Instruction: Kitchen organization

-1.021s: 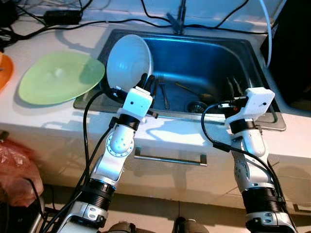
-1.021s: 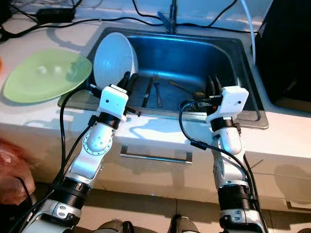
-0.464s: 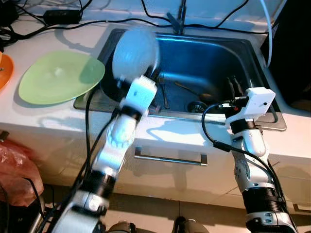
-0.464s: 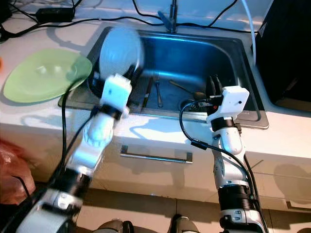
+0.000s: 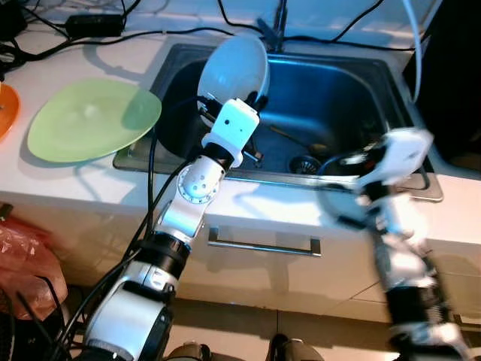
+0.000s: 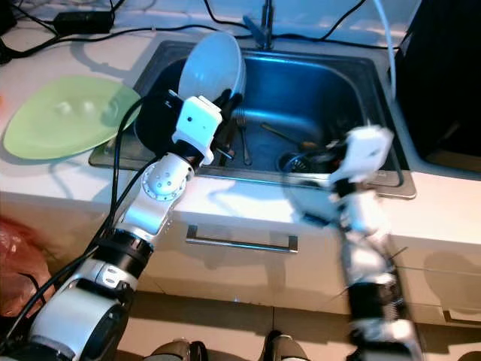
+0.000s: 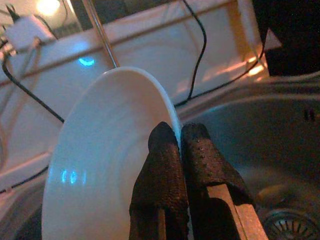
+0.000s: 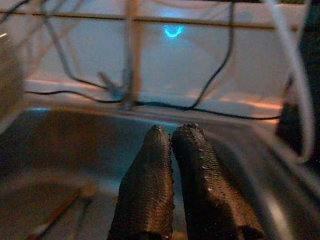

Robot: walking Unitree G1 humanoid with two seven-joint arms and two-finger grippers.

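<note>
Left gripper (image 7: 175, 145): raised over the left part of the stainless steel sink (image 5: 376, 83); its two black fingers (image 7: 160, 170) are clamped on the rim of the white round ceramic bowl (image 5: 234, 69) (rim runs between the two pads in the left wrist view).

White bowl: held tilted on edge, off the basin floor, its hollow side facing the robot; it hangs above the left half of the basin, near the back rim.

Right gripper (image 8: 172, 150): over the right part of the basin; arm blurred in the head views. Fingers pressed together, side by side, nothing between them (right wrist view).

Sink contents: metal fork (image 6: 242, 129) lying on the basin floor just beside the left arm; a second long metal utensil (image 5: 289, 138) lies near the round drain (image 5: 304, 162) (kind of utensil cannot be told).

Surface (image 5: 68, 177): pale counter around the sink; light green round plate (image 5: 90, 119) lies flat on it left of the sink, its right edge reaching the sink's rim.

Other: black cables (image 5: 150, 34) run along the back of the surface; metal drawer handle (image 5: 263, 247) on the cabinet front below the sink.
</note>
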